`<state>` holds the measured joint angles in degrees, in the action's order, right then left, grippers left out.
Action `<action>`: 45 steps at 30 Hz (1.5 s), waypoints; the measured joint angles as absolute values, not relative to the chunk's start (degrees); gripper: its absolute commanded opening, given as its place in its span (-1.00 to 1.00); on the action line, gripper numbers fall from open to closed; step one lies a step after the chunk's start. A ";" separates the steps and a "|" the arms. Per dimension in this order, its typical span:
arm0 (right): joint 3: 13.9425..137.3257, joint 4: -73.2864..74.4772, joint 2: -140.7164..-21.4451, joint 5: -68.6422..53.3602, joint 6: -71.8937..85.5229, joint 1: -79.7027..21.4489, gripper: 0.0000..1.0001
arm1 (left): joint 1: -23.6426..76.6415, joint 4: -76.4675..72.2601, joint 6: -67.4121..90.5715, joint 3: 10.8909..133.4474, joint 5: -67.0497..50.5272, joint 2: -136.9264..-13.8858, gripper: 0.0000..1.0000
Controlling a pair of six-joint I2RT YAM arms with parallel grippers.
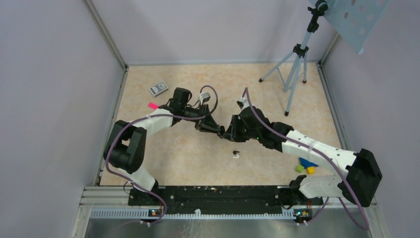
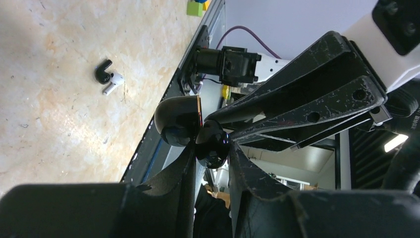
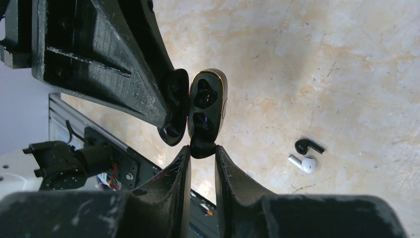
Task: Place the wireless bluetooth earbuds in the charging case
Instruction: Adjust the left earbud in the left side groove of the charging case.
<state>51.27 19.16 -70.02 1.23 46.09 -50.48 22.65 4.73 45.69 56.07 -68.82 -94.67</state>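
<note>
1. My left gripper (image 2: pixel 213 151) is clamping one half of the open case (image 3: pixel 208 101), holding it above the table (image 3: pixel 346 74).
2. My right gripper (image 3: pixel 202 151) is pinching the case's near end, fingers almost together.
3. A black earbud (image 3: pixel 307 146) and a white earbud (image 3: pixel 303 162) are lying side by side on the table, outside the case.

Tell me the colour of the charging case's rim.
Gold rim on the black charging case; right wrist view.

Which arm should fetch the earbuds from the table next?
Right, likely. The earbuds lie closer to the right gripper, and the left gripper, also pinching the open charging case, can hold it alone.
</note>
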 measured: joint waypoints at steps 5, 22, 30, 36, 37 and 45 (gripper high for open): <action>53.01 20.71 -71.00 -0.43 41.08 -50.52 -0.86 | 22.59 8.27 42.63 57.04 -70.24 -95.29 -1.00; 54.17 21.80 -71.02 -6.63 24.29 -50.81 -0.91 | 22.68 22.22 32.51 62.63 -74.26 -98.83 -1.00; 54.41 21.63 -70.78 -7.42 14.94 -52.80 -0.90 | 22.65 27.03 29.06 63.02 -75.13 -99.02 -1.00; 53.30 19.40 -68.84 -7.81 9.08 -53.87 -0.85 | 22.74 28.38 28.77 63.22 -76.25 -99.02 -1.00; 52.86 18.87 -68.42 -7.86 8.03 -54.11 -0.85 | 22.83 28.49 28.75 63.26 -76.42 -99.02 -1.00; 52.03 18.00 -67.72 -7.84 4.36 -54.74 -0.76 | 23.53 28.93 28.73 63.59 -76.31 -99.02 -1.00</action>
<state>52.03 18.00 -67.72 -7.84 4.36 -54.74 23.53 28.93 28.73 63.59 -76.31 -99.02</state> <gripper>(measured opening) 0.185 0.312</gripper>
